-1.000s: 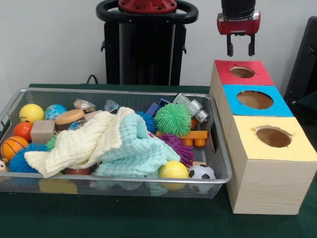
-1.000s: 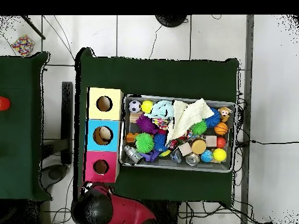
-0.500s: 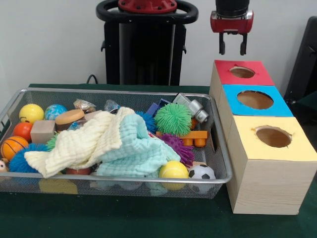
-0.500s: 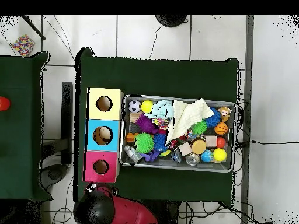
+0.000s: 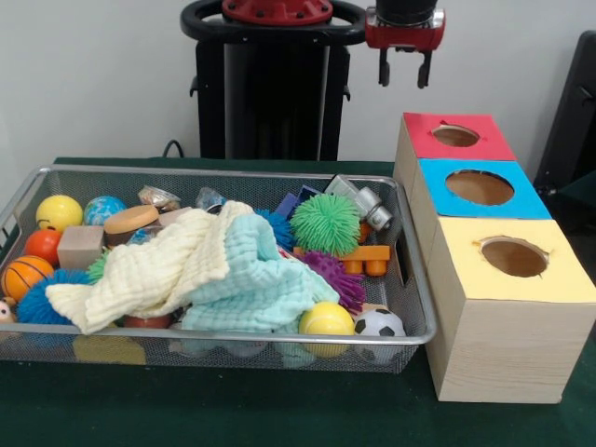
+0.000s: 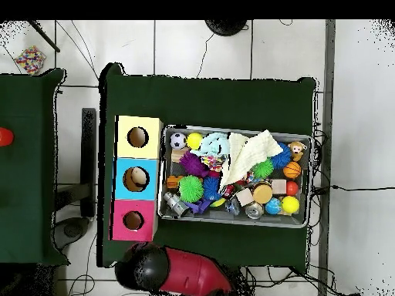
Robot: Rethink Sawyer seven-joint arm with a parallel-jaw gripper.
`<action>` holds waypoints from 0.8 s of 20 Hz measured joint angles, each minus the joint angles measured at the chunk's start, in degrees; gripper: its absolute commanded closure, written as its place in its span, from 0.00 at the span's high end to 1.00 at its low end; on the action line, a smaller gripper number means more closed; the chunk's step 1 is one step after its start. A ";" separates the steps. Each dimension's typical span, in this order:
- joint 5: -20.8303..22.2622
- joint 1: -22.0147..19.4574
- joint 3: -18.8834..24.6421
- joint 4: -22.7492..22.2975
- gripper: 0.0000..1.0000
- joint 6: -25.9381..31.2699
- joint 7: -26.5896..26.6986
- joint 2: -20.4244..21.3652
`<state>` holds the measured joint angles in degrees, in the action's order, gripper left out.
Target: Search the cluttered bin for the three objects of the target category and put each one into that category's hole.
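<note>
The silver wire-mesh bin [image 5: 223,173] stands on the green table, left of the boxes; it also shows in the overhead view [image 6: 231,129]. One tan plush toy [image 6: 295,149] lies in a corner of the bin and peeks in at the front view's left edge [image 5: 5,312]. I see no other plush toys. The red-topped box has a small round hole [image 5: 455,136], which also shows in the overhead view [image 6: 133,220]. My gripper [image 5: 402,73] hangs high, open and empty, up and left of the red box and above the bin's far right corner.
A blue-topped box [image 5: 480,186] and a yellow-topped box [image 5: 513,256] stand in a row with the red one. A pale yellow cloth [image 5: 154,270] and a teal cloth [image 5: 256,284] cover the bin's middle. Spiky balls [image 5: 324,223], sports balls [image 5: 379,323] and blocks lie around them.
My gripper has risen and moved left in the front view, from over the red box's hole toward the bin's side. It stays open and empty. Nothing in the bin has moved.
</note>
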<state>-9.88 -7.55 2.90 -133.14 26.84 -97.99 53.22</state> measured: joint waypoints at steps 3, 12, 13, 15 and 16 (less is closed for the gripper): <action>2.88 -2.44 -0.30 2.42 1.00 2.83 0.00 -0.54; 8.76 -9.68 -0.30 9.52 1.00 4.77 0.00 -3.94; 9.62 -10.51 -0.29 10.98 1.00 4.77 0.00 -4.79; 10.27 -11.10 -0.29 11.97 1.00 4.77 0.00 -5.40; 10.53 -11.32 -0.30 12.35 1.00 4.77 0.00 -5.64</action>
<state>0.64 -18.87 2.60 -120.79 31.60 -97.99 47.58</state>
